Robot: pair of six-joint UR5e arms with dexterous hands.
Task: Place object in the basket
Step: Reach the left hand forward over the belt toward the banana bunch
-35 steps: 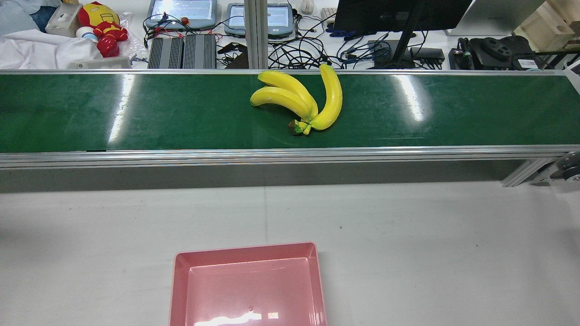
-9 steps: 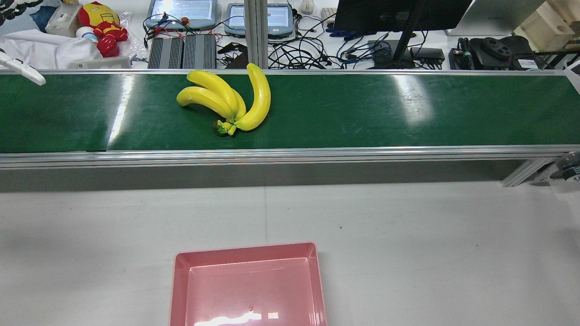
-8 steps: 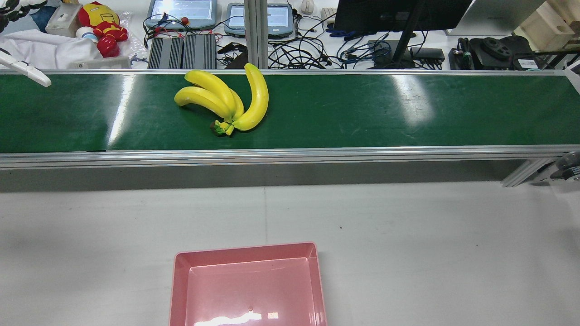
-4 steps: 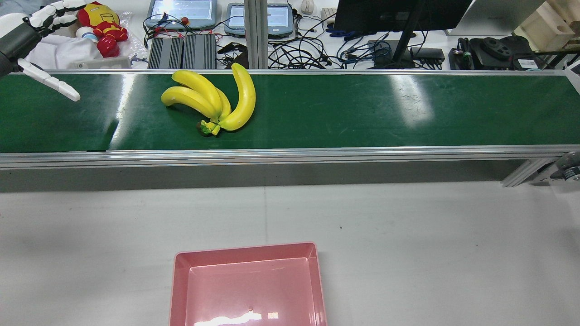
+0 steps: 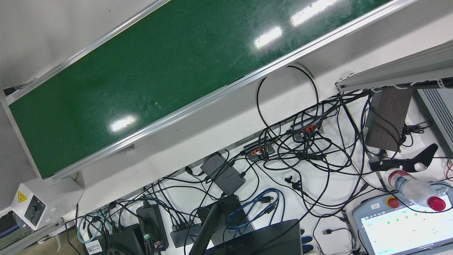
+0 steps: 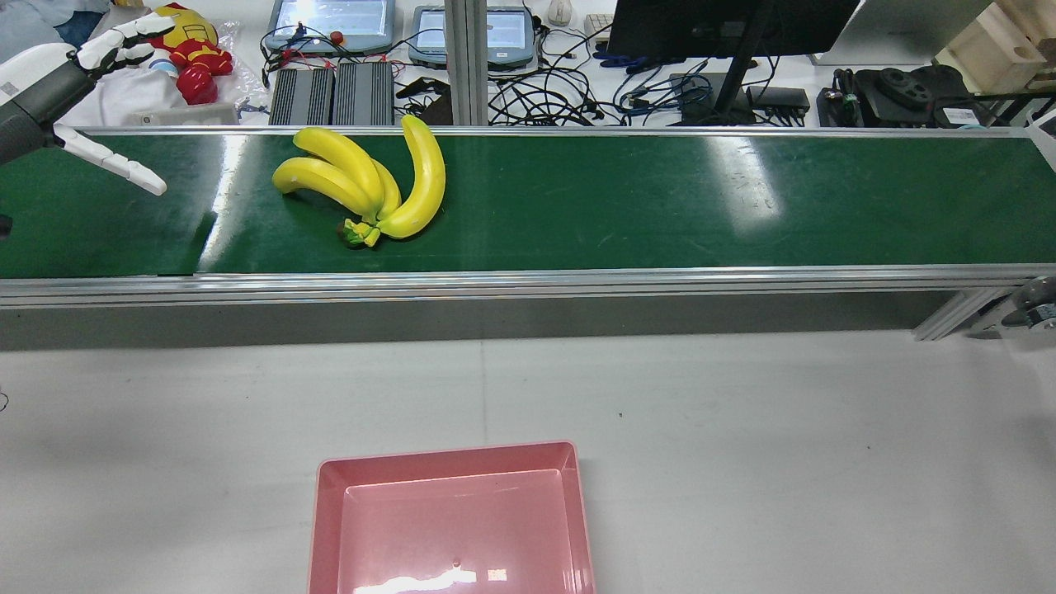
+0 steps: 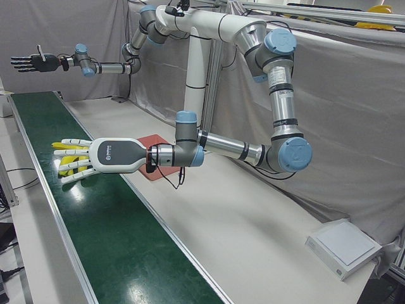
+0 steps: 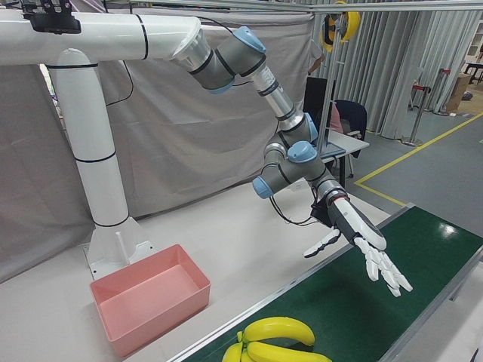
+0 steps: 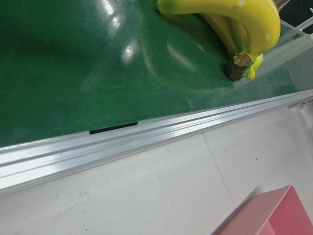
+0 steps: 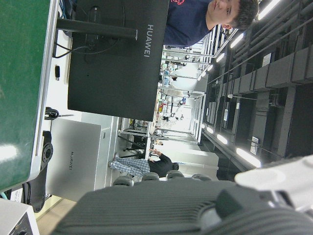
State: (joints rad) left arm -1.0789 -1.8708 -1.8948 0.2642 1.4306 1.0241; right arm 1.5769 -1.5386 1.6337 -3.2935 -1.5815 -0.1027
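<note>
Green belt [image 6: 577, 206] carries yellow banana bunch [image 6: 371, 186], brown-tipped stem.

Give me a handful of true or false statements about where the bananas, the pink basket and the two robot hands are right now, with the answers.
1. The bunch of bananas lies on the green conveyor belt. True.
2. The pink basket already holds the bananas. False: it is empty, and it sits on the white table, not on the belt.
3. The left hand is open, fingers spread, above the belt near the bananas. True.
4. The left hand grips the bananas. False: it holds nothing.
5. The right hand is closed around an object. False: its fingers are spread and it holds nothing.
</note>
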